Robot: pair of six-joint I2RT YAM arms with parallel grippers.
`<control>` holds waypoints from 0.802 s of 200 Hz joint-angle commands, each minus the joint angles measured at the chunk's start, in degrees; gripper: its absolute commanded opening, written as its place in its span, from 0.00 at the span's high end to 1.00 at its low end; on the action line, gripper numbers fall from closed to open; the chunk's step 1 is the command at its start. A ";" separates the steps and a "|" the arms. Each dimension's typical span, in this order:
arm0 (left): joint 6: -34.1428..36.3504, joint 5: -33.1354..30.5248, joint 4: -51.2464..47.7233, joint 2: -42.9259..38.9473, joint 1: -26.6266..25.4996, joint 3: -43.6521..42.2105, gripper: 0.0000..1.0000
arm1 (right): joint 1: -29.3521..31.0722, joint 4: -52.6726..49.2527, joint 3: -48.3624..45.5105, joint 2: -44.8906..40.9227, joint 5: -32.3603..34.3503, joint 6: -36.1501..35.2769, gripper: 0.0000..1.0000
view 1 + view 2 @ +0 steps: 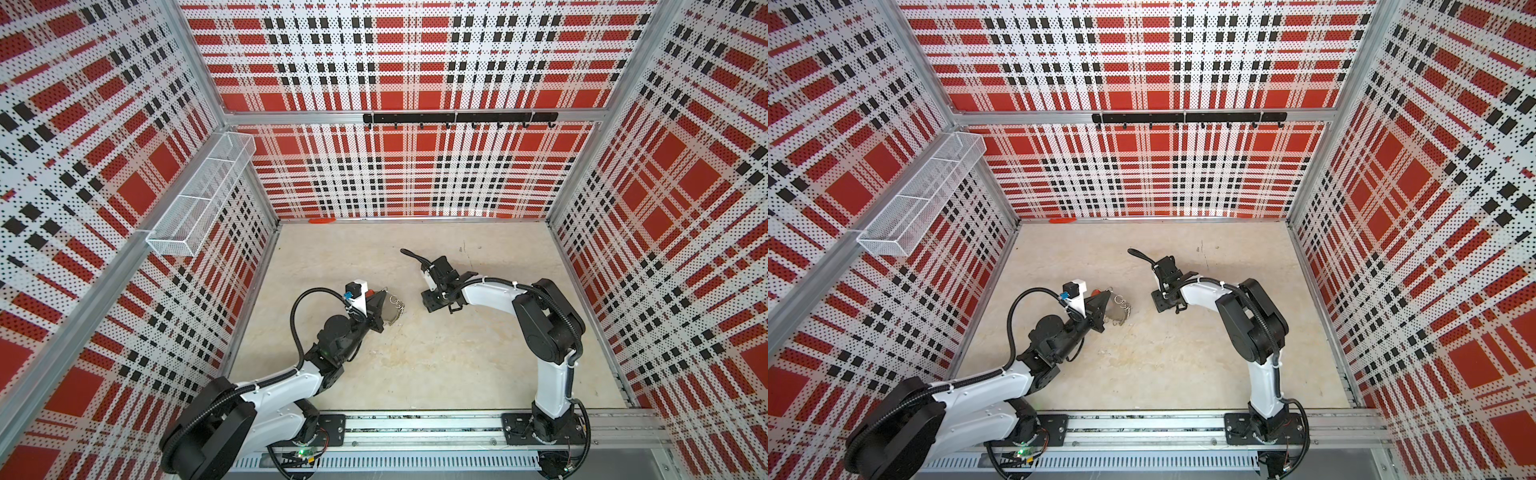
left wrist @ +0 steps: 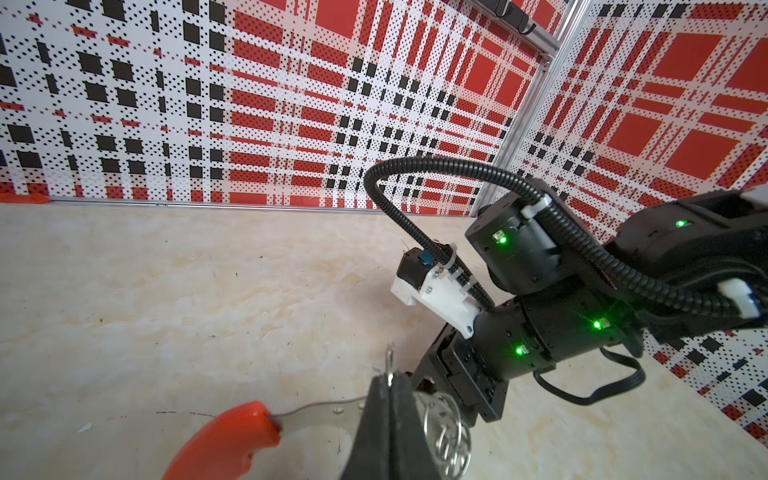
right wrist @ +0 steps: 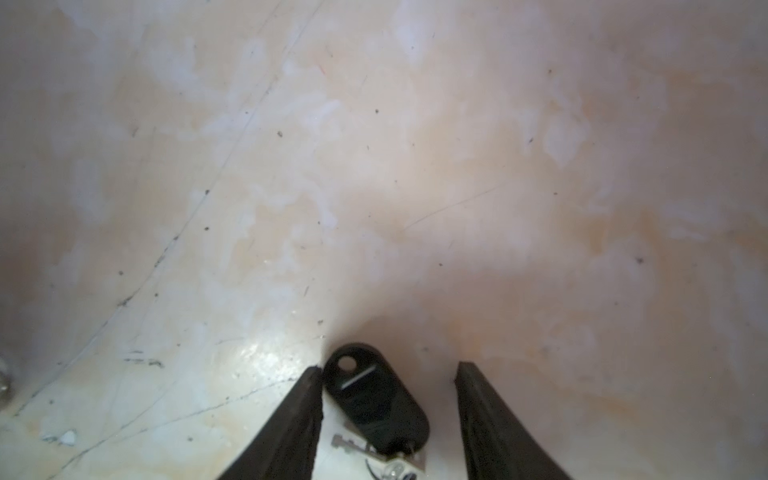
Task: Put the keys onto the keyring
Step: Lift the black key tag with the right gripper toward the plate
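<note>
- the left tool (image 2: 390,386) has its two matte black fingers pressed together on the thin grey metal of the keyring (image 2: 297,415), pinching it edge-on.
- a smooth, curved red sleeve (image 2: 232,440) covers one arc of the hoop on one side of the grip. on the other side hangs a cluster of small silver loops (image 2: 451,440), shiny wire circles that overlap.
- in both top views the keyring (image 1: 392,311) sits at the left tool's tip, left of the middle and well apart from the right arm. whether it touches the surface i cannot tell.
- the right tool (image 3: 388,368) points down at the surface with its dark, rough-edged wedge fingers (image 3: 291,428) spread.
- the keys (image 3: 374,401) lie flat on the surface between those fingers: a glossy black rounded oblong with a round hole near one end and a thin pale slot line. they sit just beside one finger, and a clear gap separates them from the other.
- a bit of pale metal shows at the fob's other end, too blurred to make out.
- the surface (image 3: 374,166) is pale beige, mottled like marble, finely scratched and speckled, with a glossy patch.
</note>
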 commanded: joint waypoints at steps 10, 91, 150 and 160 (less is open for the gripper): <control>0.67 0.22 2.97 -0.61 -0.38 -0.20 1.00 | 0.74 -2.47 0.69 1.75 3.48 -1.99 0.57; 0.76 0.21 2.97 0.27 -0.47 -0.06 1.00 | 0.96 0.18 -0.41 -1.32 9.53 3.49 0.85; 0.75 0.32 2.97 0.70 -0.47 0.15 1.00 | 0.95 4.85 -3.55 -9.19 14.62 8.57 0.90; 0.79 0.34 2.97 0.70 -0.44 0.17 1.00 | 0.87 6.47 -4.08 -10.77 14.80 9.06 0.90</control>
